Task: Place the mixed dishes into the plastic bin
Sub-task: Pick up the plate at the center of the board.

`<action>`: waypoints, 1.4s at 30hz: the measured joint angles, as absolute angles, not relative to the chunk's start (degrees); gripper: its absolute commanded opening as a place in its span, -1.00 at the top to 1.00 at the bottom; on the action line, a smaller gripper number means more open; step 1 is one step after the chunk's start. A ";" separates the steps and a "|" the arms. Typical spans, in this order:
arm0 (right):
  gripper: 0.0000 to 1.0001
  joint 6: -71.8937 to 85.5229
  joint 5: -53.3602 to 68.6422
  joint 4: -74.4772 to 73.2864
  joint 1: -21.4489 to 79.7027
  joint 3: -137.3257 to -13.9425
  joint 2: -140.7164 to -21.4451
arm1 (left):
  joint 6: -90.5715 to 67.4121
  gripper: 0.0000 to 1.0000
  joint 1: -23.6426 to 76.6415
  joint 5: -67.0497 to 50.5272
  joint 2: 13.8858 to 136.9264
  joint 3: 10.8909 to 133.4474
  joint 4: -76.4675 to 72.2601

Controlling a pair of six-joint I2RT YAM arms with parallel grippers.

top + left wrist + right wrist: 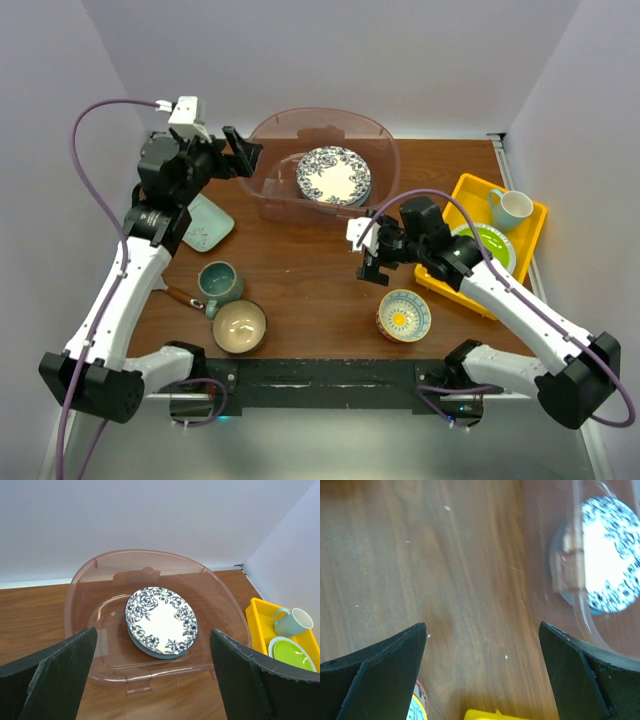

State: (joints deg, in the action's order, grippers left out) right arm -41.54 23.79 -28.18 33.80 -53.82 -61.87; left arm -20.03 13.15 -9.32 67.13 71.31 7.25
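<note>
The plastic bin (322,118) stands at the back centre of the table. A blue-patterned plate (333,175) lies in it on top of another dish. My left gripper (245,155) hovers open and empty by the bin's left rim; its wrist view looks down into the bin (150,556) at the plate (161,621). My right gripper (374,274) hangs open and empty over bare wood in front of the bin. A mint square dish (207,222), a teal mug (218,282), a tan bowl (239,326) and a small patterned bowl (404,315) sit on the table.
A yellow tray (458,196) at the right holds a lime-green plate (488,245) and a pale mug (510,208). Walls close off the back and both sides. In the right wrist view the bin's corner (555,575) is at the upper right and the patterned bowl's edge (418,708) is at the bottom.
</note>
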 measured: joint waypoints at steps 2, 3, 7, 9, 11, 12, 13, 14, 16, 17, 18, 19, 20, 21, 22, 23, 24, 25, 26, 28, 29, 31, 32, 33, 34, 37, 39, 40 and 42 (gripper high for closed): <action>-0.97 -42.41 23.88 -29.26 35.97 -55.24 -63.83 | -19.68 -1.00 13.15 -8.67 65.17 69.91 8.25; -0.96 -42.72 24.01 -29.71 36.93 -55.99 -64.77 | -19.42 -1.00 13.13 -8.27 64.12 68.97 8.58; -0.97 -43.31 25.10 -30.68 40.21 -59.18 -68.47 | -18.68 -1.00 13.15 -6.35 59.72 64.84 10.76; -0.97 -43.33 25.78 -30.92 41.47 -60.80 -70.15 | -18.39 -1.00 13.13 -5.26 57.87 63.40 12.27; -0.96 -43.27 27.27 -31.29 42.78 -62.78 -72.12 | -18.28 -1.00 13.13 -4.08 56.27 62.26 13.45; -0.96 -43.11 28.16 -31.38 43.35 -63.68 -73.21 | -18.22 -1.00 13.13 -3.51 55.44 61.65 13.87; -0.96 -42.87 29.52 -31.53 43.90 -64.99 -74.96 | -18.17 -1.00 13.13 -2.96 54.54 60.95 14.35; -0.97 -42.74 30.00 -31.51 44.36 -65.45 -75.66 | -18.15 -1.00 13.13 -2.28 53.45 60.10 14.85; -0.96 -41.98 31.79 -31.86 45.50 -66.98 -78.28 | -18.04 -1.00 13.13 -0.71 51.53 58.48 15.55; -0.96 -41.67 32.53 -31.92 45.98 -67.64 -79.53 | -17.93 -1.00 13.13 -0.05 50.81 57.87 15.64; -0.96 -41.39 33.06 -32.01 46.63 -68.45 -80.95 | -17.82 -1.00 13.15 0.97 49.89 56.97 15.64; -0.96 -41.10 33.43 -32.21 47.31 -69.21 -82.35 | -17.76 -1.00 13.15 1.85 49.15 56.16 15.64; -0.96 -40.91 33.82 -32.42 48.01 -69.91 -83.61 | -17.74 -1.00 13.15 2.83 48.45 55.27 15.68; -0.97 -40.80 34.04 -32.58 48.66 -70.57 -84.77 | -17.72 -1.00 13.13 3.55 48.07 54.63 15.77; -0.97 -40.66 34.09 -32.75 49.23 -71.13 -85.73 | -17.63 -1.00 13.15 4.49 47.75 53.91 15.70; -0.96 -40.49 34.11 -32.99 49.67 -71.64 -86.59 | -17.47 -1.00 13.13 5.52 47.55 53.04 15.66; -0.97 -40.36 34.13 -33.19 50.06 -72.14 -87.26 | -17.41 -1.00 13.15 6.66 47.51 52.14 15.57; -0.96 -40.10 34.15 -33.34 50.30 -72.64 -87.88 | -17.41 -1.00 13.15 7.64 47.51 51.33 15.51; -0.96 -39.86 34.13 -33.47 50.46 -73.19 -88.44 | -17.43 -1.00 13.13 8.62 47.59 50.43 15.55; -0.96 -39.38 33.95 -33.58 50.50 -74.35 -89.38 | -17.72 -1.00 12.86 10.11 47.81 48.75 15.44; -0.96 -39.05 33.82 -33.63 50.50 -75.02 -89.84 | -18.00 -1.00 12.49 10.66 47.88 47.90 15.38; -0.96 -38.68 32.62 -33.61 50.50 -75.94 -90.52 | -18.94 -1.00 10.98 10.87 48.18 46.48 15.20; -0.96 -38.57 31.99 -33.61 50.48 -76.14 -90.63 | -19.29 -1.00 9.76 10.66 48.49 46.02 14.92; -0.96 -38.52 31.22 -33.61 50.46 -76.14 -90.65 | -20.03 -1.00 8.16 9.96 48.99 45.67 14.44; -0.96 -38.50 30.50 -33.61 50.43 -76.16 -90.63 | -20.64 -1.00 6.57 9.19 49.52 45.34 13.87; -0.96 -38.44 28.93 -33.54 50.30 -76.12 -90.45 | -23.70 -1.00 -0.82 3.68 51.99 44.07 11.49; -0.97 -38.41 28.18 -33.30 50.17 -75.83 -89.93 | -26.76 -1.00 -6.98 -1.67 55.02 42.98 9.39; -0.96 -38.39 27.99 -33.23 50.09 -75.53 -89.45 | -28.49 -0.99 -9.78 -4.14 57.23 42.46 8.32; -0.97 -38.39 27.92 -33.21 49.80 -75.05 -88.36 | -31.42 -0.93 -13.72 -8.10 61.80 41.98 7.16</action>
State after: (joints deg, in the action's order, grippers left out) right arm -38.39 27.92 -33.21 49.80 -75.05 -88.36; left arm -31.42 -13.72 -8.10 61.80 41.98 7.16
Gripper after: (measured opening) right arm 0.983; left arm 0.996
